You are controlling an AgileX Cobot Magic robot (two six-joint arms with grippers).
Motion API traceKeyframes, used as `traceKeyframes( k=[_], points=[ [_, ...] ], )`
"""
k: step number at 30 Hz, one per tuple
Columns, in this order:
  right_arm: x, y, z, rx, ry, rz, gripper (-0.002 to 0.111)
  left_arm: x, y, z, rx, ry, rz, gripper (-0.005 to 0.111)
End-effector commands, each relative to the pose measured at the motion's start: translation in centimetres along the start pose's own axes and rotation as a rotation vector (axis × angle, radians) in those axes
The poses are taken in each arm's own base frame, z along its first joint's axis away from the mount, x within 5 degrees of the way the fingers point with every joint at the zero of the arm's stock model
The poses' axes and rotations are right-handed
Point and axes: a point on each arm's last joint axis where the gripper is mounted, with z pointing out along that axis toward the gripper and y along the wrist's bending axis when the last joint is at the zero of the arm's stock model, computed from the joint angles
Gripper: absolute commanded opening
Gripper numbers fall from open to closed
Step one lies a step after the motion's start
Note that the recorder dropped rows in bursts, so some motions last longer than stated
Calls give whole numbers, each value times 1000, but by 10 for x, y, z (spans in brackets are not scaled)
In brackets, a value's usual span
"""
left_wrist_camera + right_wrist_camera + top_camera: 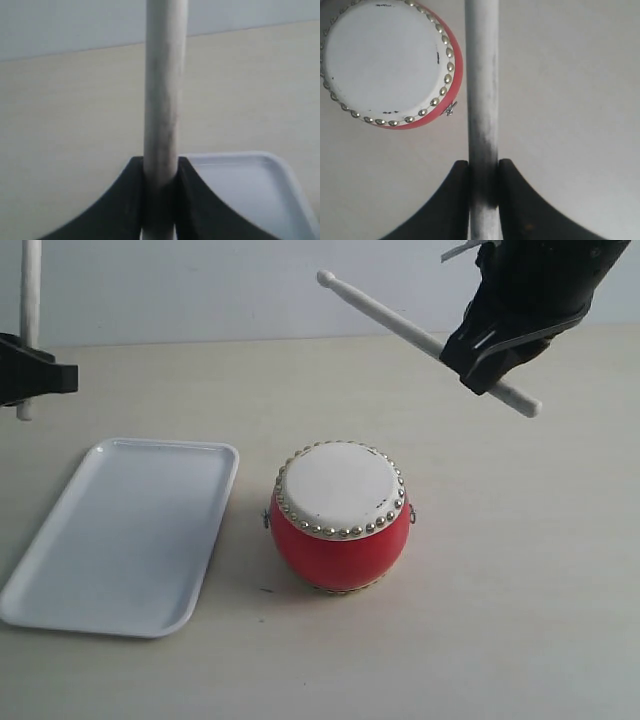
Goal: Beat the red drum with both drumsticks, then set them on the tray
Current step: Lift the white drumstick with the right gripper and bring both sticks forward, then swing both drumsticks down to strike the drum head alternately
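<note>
Two wrist views: tray [245,197] versus drum [385,60]

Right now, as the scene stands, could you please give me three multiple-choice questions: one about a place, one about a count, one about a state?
1. In the exterior view, where is the tray in relation to the red drum?
A. To its left
B. To its right
C. Under it

2. Of the left drumstick and the right drumstick, how many lie on the tray?
A. Two
B. One
C. None

3. The right gripper is:
A. open and empty
B. shut on the right drumstick
C. shut on the drum's side ring

Answers:
1 A: the tray lies left of the drum, apart from it.
2 C: both sticks are held up in the air, and nothing lies on the tray.
3 B: the right wrist view shows the jaws pressed against the stick from both sides.
</note>
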Motion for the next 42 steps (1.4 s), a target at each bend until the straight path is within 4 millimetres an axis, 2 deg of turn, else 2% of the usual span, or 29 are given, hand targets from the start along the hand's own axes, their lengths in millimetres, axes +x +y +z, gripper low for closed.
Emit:
traceKeyframes(
  k=[1,4,6,9,12,15,19,23,27,30,33,36,42],
  points=[
    [1,0,-4,5,-16,-16,0,6,35,5,-385,120,305,0],
    [1,0,-4,5,-16,-16,0,13,57,2,-622,453,446,0],
    [1,0,-4,5,-16,-19,0,13,59,3,-644,652,385,0],
    [0,0,-4,1,-17,-17,0,9,43,5,-448,837,226,0],
    [1,0,-3,-3,-15,1,0,4,18,2,-155,939,147,0],
    [9,3,6,-16,23,20,0,2,-2,-6,28,994,99,0],
    [26,7,27,-42,114,36,0,-5,-27,-24,81,958,187,0],
    [40,12,40,-59,174,69,0,-13,-62,-52,167,879,313,0],
    [57,20,34,-79,170,126,0,-15,-94,-78,244,802,426,0],
    [69,31,23,-131,132,160,0,-15,-107,-91,271,775,445,0],
    [85,40,12,-163,96,175,0,-10,-117,-97,291,777,456,0],
    [102,47,6,-163,78,176,0,3,-124,-100,304,807,490,0],
    [124,53,15,-166,123,165,0,20,-138,-92,380,772,453,0]
  ],
)
